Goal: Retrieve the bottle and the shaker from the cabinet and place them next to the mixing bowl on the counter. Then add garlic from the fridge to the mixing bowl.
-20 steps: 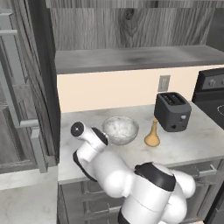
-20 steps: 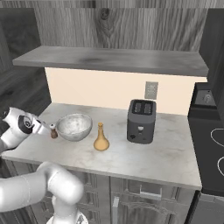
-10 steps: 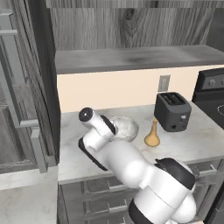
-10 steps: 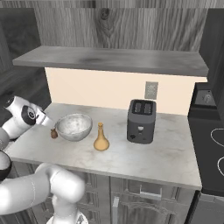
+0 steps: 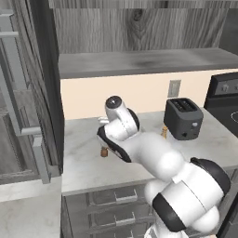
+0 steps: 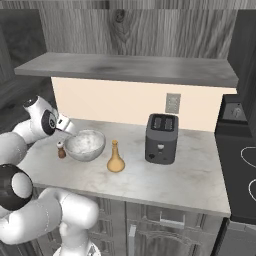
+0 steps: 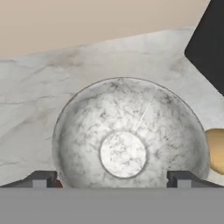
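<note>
Bottle: tan gourd-shaped bottle (image 6: 115, 159) and brown white-topped shaker (image 6: 61, 149) flank translucent glass mixing bowl (image 6: 85, 145) on marbled counter (image 6: 170, 177).
Garlic: bowl empty; fetching appears outstanding.
Gripper (image 7: 111, 177): jaws spread wide, holding nothing, above bowl.

Mixing bowl (image 7: 127, 131) between spread fingers (image 7: 41, 178), seemingly empty

Below my hand the mixing bowl (image 7: 124, 135) looks like frosted, translucent glass, smooth and faintly glossy. The counter (image 7: 39, 100) reads as matt, veined pale stone. At three o'clock the bottle (image 7: 216, 149) is smooth tan. The cabinet (image 6: 150, 30) shows grey woodgrain.
</note>
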{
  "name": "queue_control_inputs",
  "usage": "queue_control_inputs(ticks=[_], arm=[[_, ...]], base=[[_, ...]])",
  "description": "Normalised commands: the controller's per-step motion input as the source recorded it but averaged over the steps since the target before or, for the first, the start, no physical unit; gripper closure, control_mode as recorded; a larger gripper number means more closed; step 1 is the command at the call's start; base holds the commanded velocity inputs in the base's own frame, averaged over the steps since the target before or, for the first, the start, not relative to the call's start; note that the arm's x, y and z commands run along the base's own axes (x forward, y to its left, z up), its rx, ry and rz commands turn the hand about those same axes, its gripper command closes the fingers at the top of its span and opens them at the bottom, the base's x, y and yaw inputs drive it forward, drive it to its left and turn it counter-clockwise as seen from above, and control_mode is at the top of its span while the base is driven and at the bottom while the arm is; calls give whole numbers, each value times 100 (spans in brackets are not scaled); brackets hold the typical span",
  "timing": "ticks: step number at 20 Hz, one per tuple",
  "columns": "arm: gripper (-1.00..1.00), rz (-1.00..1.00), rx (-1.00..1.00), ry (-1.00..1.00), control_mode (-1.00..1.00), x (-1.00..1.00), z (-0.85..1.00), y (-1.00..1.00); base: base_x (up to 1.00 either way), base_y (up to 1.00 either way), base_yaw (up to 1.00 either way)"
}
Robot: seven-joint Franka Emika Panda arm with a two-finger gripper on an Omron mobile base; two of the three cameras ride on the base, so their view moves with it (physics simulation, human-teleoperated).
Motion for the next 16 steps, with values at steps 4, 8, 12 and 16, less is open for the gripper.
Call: queue_control_inputs(ticks=[4,8,12,16], arm=[[-100,39,0,0,-100,-12,0,-40],[-100,49,0,0,-100,-10,0,-37],[-100,54,0,0,-100,-20,6,-38],[-100,35,0,0,-100,-59,41,-20]], base=[[0,0,0],[0,0,0],[0,0,0],[0,0,0]])
